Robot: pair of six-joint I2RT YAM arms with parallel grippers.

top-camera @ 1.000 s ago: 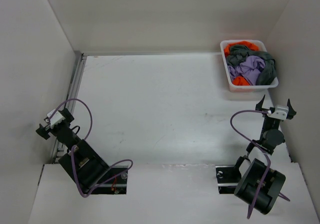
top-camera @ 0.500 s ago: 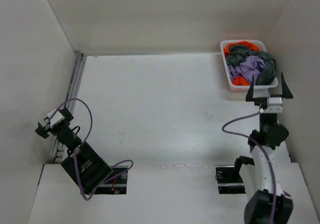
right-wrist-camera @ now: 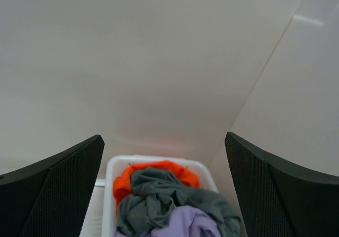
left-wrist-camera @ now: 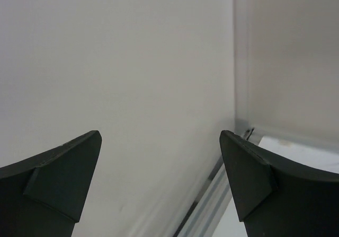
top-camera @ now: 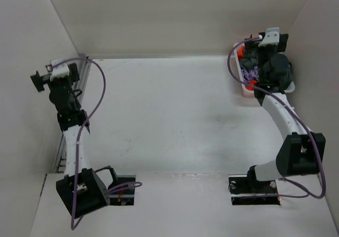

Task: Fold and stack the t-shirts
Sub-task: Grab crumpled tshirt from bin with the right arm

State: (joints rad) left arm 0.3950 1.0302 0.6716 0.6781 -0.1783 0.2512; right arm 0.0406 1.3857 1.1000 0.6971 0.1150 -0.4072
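White tabletop [top-camera: 169,115] is seen walled in on three sides, and at its far right corner the white basket [right-wrist-camera: 109,189] is found with all three shirts heaped inside: the orange t-shirt [right-wrist-camera: 126,185] at the back, the dark grey t-shirt [right-wrist-camera: 159,197] across the middle, the lavender t-shirt [right-wrist-camera: 186,222] nearest. Above the basket the right gripper [right-wrist-camera: 164,139] is held, jaws spread wide, nothing pinched. By the side wall the left gripper [left-wrist-camera: 160,136] is raised, likewise spread and empty. Soft, light, floppy cloth is to be expected. A raised fold on the lavender one looks best pinched, though the tangled neighbours may be dragged along.

The right end effector [right-wrist-camera: 164,192] has reached over the basket [right-wrist-camera: 109,186], the left end effector [left-wrist-camera: 159,181] risen.
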